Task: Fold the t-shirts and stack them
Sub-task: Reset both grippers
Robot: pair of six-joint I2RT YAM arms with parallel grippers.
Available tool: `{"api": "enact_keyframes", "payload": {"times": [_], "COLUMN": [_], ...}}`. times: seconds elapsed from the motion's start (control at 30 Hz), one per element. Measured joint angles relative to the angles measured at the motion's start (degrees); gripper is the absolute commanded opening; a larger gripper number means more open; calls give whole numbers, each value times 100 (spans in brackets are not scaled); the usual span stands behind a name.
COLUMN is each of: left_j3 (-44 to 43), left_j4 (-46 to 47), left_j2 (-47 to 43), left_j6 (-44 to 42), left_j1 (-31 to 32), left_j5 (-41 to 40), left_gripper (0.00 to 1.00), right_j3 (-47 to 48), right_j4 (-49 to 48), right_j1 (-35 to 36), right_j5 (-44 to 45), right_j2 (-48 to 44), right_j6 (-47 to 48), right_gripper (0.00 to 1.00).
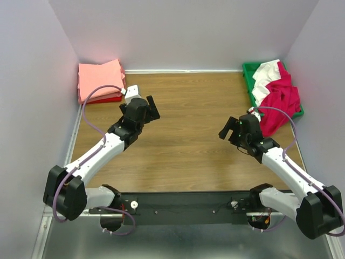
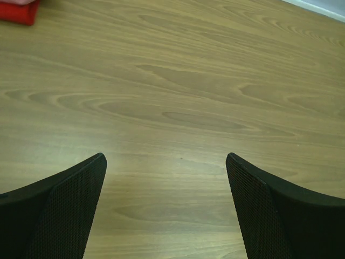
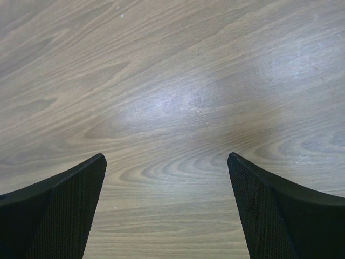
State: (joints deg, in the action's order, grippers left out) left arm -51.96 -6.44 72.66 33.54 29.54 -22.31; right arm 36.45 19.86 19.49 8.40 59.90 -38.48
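Observation:
A folded stack of salmon-pink t-shirts (image 1: 99,80) lies at the back left corner, with a red one (image 1: 106,99) at its bottom. Unfolded magenta-pink (image 1: 281,102) and white (image 1: 267,76) t-shirts spill out of the green bin (image 1: 249,71) at the back right. My left gripper (image 1: 152,108) hovers open just right of the stack, over bare wood. In the left wrist view the left gripper (image 2: 166,162) holds nothing, and a red t-shirt corner (image 2: 16,12) shows at top left. My right gripper (image 1: 227,127) is open left of the bin; in its wrist view the right gripper (image 3: 167,161) is empty above the wood.
Grey walls close in the wooden table (image 1: 188,140) on the left, back and right. The two arm bases sit on a black rail (image 1: 178,208) at the near edge. A pale wall edge (image 2: 318,6) shows in the left wrist view.

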Motion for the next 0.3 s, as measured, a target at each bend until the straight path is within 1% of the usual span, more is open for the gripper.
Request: {"api": "enact_keyframes", "payload": {"times": [0.13,0.3], "left_j3": [68,168], "left_j4": [-334,-487], "left_j2": [-341,-566], "left_j6": [417,684], "left_j1": [-17,-17], "left_j5": [-407,-717], "left_gripper": [98,98], "right_j3": [-33,-107], "right_j4": [-7,0], "right_j1": [0,0], "right_j5": [125,238], "right_j2": [-59,-55], "right_j6": [-70,-142], "right_gripper": [100,100]}}
